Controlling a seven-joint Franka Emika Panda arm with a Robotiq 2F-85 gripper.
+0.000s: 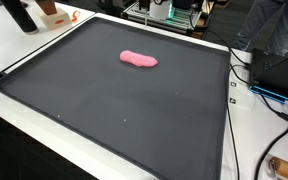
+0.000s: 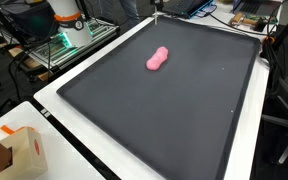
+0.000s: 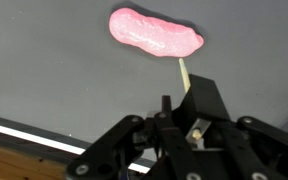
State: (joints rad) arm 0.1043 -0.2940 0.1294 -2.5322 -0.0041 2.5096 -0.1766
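Observation:
A pink oblong blob point(image 3: 154, 33) lies on a dark grey mat point(image 3: 44, 70); both exterior views show it too point(image 1: 138, 59) point(image 2: 157, 59). In the wrist view my gripper point(image 3: 189, 105) is shut on a black block-shaped tool point(image 3: 199, 100). A thin pale stick point(image 3: 183, 72) points from the tool toward the blob, and its tip ends just short of the blob's lower edge. The gripper hangs above the mat near its white-edged border. I cannot make out the gripper in either exterior view.
The mat point(image 1: 134, 110) point(image 2: 174, 110) covers most of a white table point(image 1: 44, 45). A cardboard box point(image 2: 14, 150) stands at one table corner. Cables point(image 1: 259, 95) run along the mat's edge. The robot base point(image 2: 69, 15) and a wire rack stand beyond the table.

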